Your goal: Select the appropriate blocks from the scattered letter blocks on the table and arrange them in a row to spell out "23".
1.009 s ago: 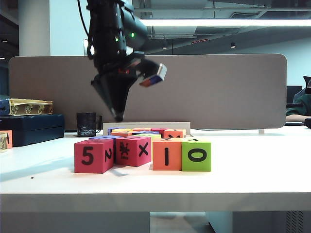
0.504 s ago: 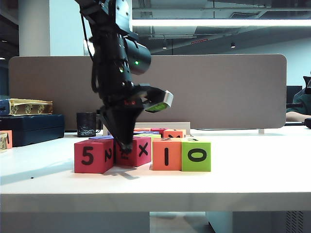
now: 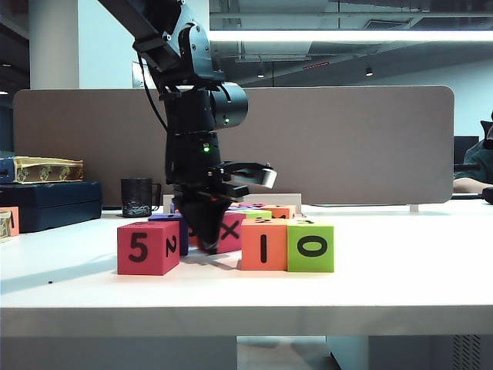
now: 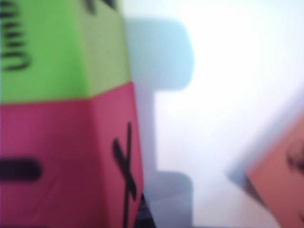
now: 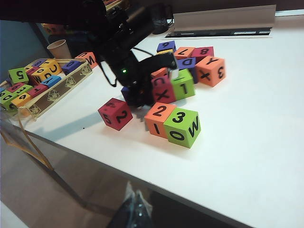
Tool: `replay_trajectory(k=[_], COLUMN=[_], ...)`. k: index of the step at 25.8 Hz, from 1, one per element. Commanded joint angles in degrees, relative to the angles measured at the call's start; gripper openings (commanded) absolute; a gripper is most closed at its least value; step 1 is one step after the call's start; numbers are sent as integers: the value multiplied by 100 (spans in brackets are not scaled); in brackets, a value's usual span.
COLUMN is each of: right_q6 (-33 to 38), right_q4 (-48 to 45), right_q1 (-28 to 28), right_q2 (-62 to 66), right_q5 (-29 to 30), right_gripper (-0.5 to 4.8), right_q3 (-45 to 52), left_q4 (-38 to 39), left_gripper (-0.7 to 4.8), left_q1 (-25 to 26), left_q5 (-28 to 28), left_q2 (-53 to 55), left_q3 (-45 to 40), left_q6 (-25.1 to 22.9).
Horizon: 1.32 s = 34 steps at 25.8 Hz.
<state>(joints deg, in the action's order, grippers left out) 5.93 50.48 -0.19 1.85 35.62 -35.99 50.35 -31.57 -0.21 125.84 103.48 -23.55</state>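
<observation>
The orange foam cube (image 5: 159,118) and lime green cube (image 5: 183,126) sit touching, 2 and 3 upward, while the left gripper (image 3: 206,237), jaws together, noses down beside the pink-red X cube (image 3: 229,231); the right gripper is shut and empty.

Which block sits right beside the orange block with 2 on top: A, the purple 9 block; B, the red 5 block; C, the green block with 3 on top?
C: in the right wrist view the green block touches the orange block, their tops reading 2 then 3.
</observation>
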Motion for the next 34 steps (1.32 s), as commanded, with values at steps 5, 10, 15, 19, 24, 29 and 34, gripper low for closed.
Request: replay_trajectory(k=[5,10,15,19,24,29,34], right_q6=[-17,-17,-17,-17,-17,-17,-17], right_q4=[-55,-55,-55,-55,-52,-52,-52], right_q1=[-2,-2,-2,-2,-2,-2,-2], right_q2=[15,15,15,13,13,13,13], right_q5=[9,9,7,7,9,9,9], right_gripper=[-1,-1,-1,-1,-1,-1,-1], right_q3=[-15,-15,-15,-15,-15,-15,-15], left_q4=[-955,-219,243,678,1993,2684,2933], left_gripper=[-6,-6,-6,-6,-6,-6,-6], left_q1=[0,0,0,0,-22,-129,-136], left_q5=[-26,-374,-280,90,907,901,903], left_q2=[-42,-234,-787,-1163,-1239,-1130,-1126], left_q3=[17,17,17,17,7,2,2], left_q6=[0,-7,22,70,170,170,177])
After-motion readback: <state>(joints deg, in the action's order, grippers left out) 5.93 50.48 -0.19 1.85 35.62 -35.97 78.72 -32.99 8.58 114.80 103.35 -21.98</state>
